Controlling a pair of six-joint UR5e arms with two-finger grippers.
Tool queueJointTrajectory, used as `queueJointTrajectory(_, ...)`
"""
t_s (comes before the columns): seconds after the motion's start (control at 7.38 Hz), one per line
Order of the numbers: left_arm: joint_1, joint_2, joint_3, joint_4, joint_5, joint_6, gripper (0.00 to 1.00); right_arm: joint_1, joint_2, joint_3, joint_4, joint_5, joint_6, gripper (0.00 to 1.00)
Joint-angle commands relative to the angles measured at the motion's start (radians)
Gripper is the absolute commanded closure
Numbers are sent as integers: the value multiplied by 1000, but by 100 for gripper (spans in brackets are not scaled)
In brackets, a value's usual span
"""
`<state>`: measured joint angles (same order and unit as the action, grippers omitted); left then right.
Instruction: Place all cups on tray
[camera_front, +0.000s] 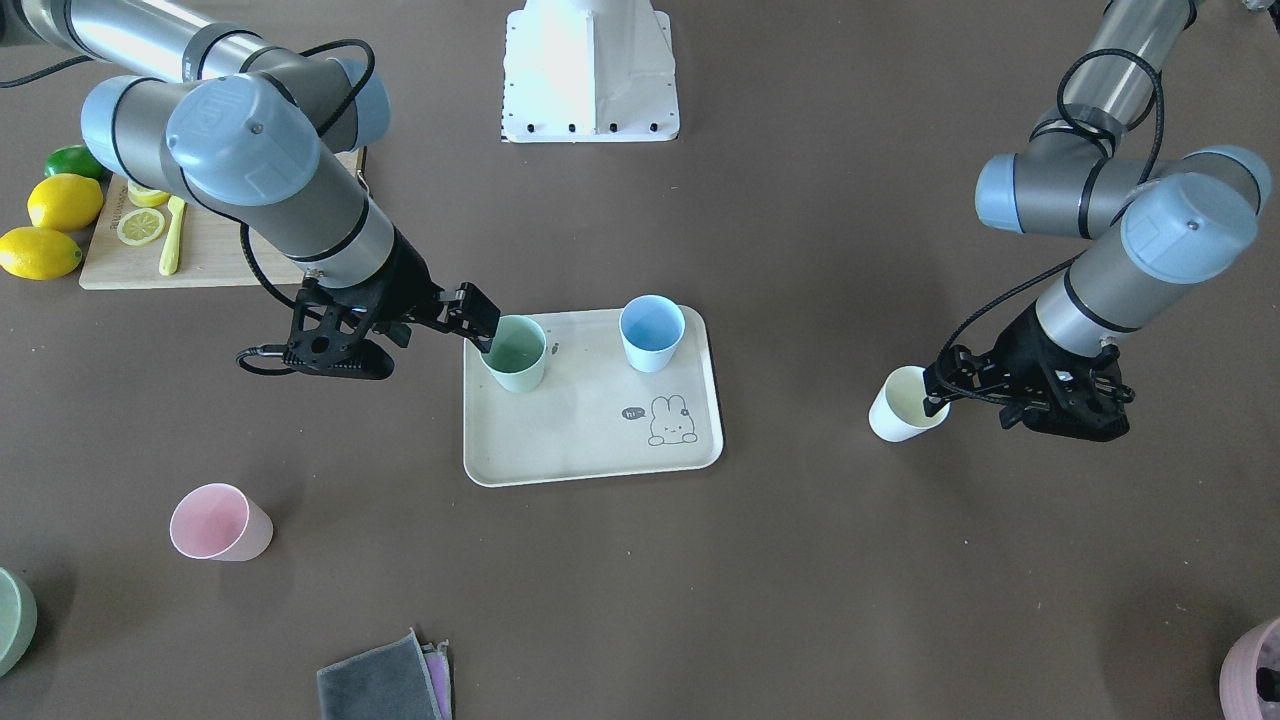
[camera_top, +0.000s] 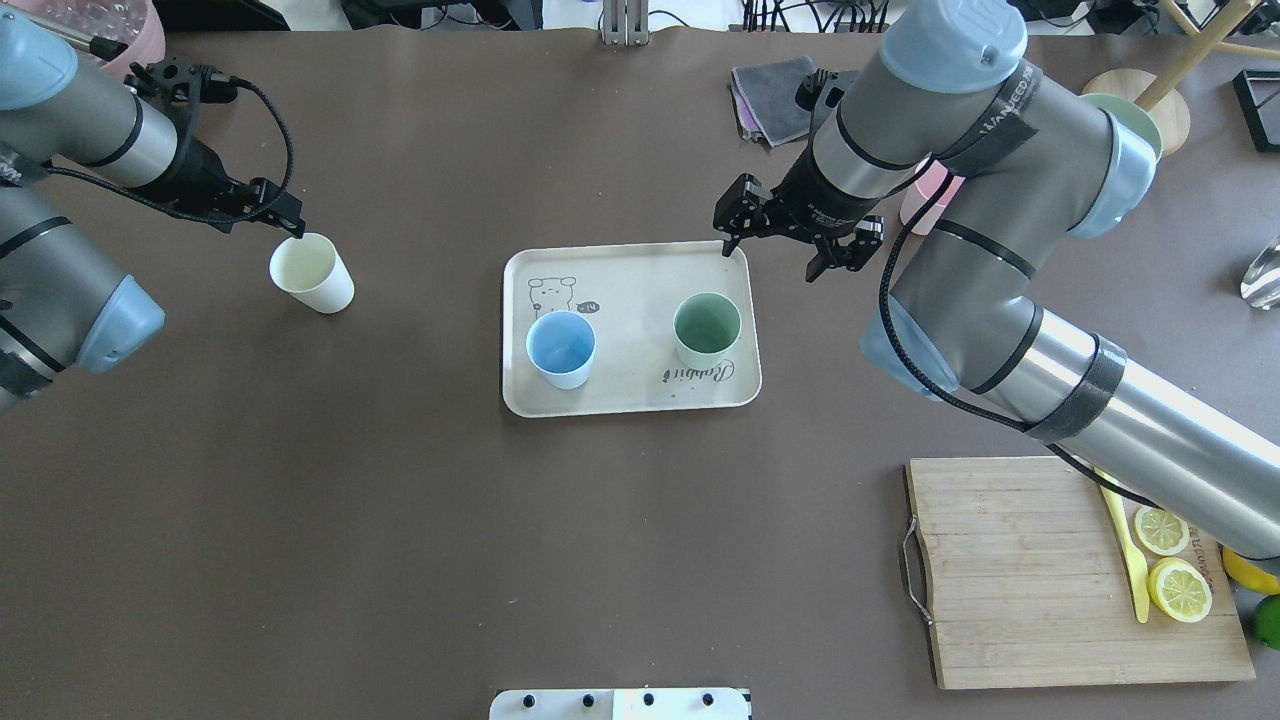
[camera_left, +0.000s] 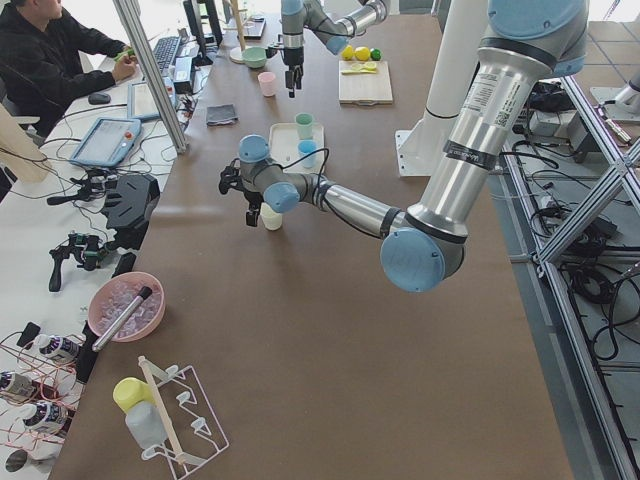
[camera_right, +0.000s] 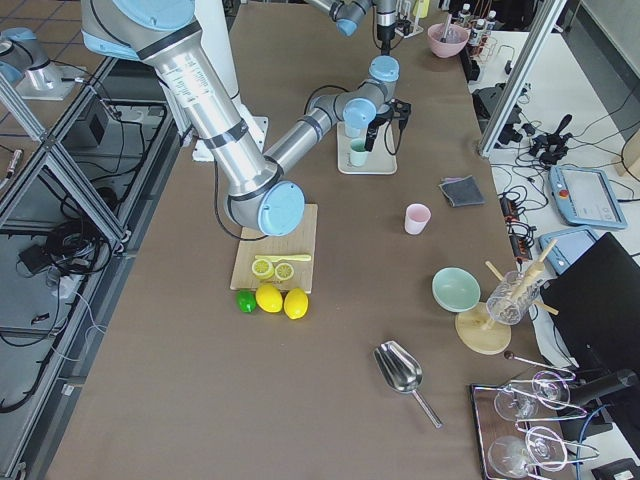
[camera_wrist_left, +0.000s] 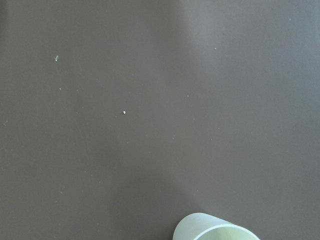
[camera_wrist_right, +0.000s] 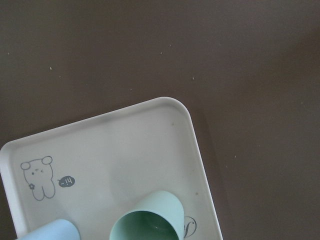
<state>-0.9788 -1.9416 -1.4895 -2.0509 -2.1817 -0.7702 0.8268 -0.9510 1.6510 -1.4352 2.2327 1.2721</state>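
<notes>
Two cups are on the tray and two are not, so the job looks about half done. Far on the robot's left, the left gripper (camera_top: 288, 222) is at the cream cup (camera_top: 312, 272). That cup stands on the bare table, well apart from the tray (camera_top: 640, 285). I cannot tell if the fingers are pinching the rim or only touching it. This looks like the step in hand: picking up that cup. It calls for a firm pinch, a lift straight up, and a ride over to a free spot on the tray without bumping the other cups. In the middle, the blue cup (camera_top: 561, 348) and the green cup (camera_top: 707, 330) stand upright on the tray, apart from each other. The right gripper (camera_top: 768, 255) hangs over the tray's far corner with its fingers spread wide, holding nothing. The pink cup (camera_front: 220, 522) stands on the table out on the robot's right. I think the right gripper should go there next.
</notes>
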Motion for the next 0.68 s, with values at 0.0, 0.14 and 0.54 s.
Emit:
queueJointTrajectory(0.0,22,39,-9,-24,22,-11,3,102,-20,1,-2,91,-42,0)
queueJointTrajectory(0.14,31,61,-8,-67,23,-14,3,135,-43,-2,-1,105,-92,0)
queueJointTrajectory(0.54,92,44,-6,-75,23,-124,72,225,-63,-13,-111,110,-285,0)
